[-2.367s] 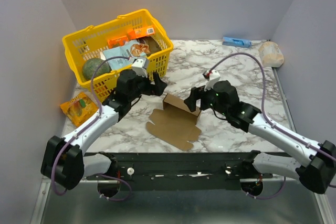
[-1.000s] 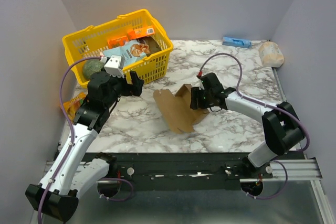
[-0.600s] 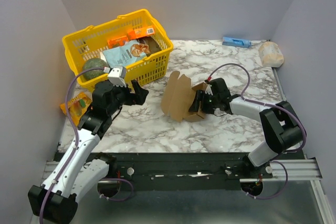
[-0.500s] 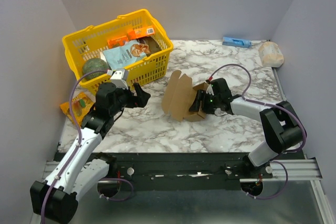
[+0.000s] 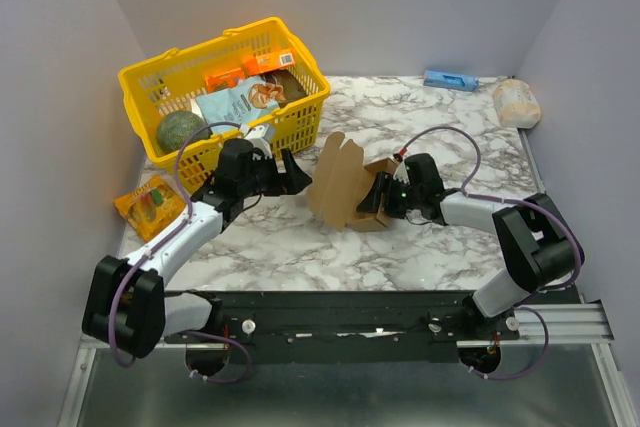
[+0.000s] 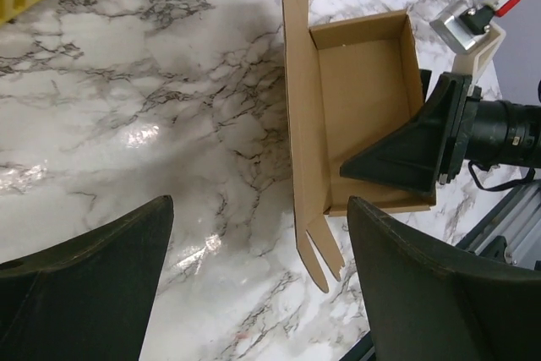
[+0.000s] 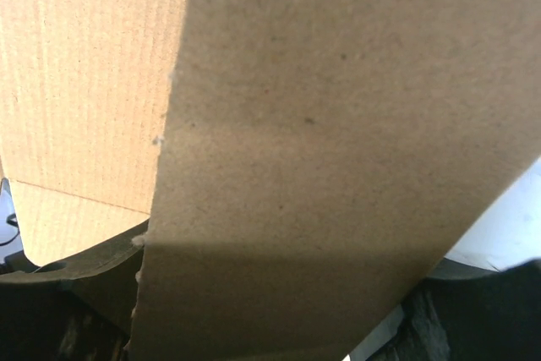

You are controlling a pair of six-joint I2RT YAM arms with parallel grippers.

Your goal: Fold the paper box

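The paper box (image 5: 343,185), partly folded, stood on edge at the centre of the table (image 5: 440,117). The right gripper (image 5: 381,197) was clamped on its wall. The left gripper (image 5: 292,173) stood wide just beside it, not touching.

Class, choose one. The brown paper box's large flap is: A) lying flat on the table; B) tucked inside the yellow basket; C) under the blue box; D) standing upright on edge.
D: on the paper box, the large flap stands on edge on the marble table.
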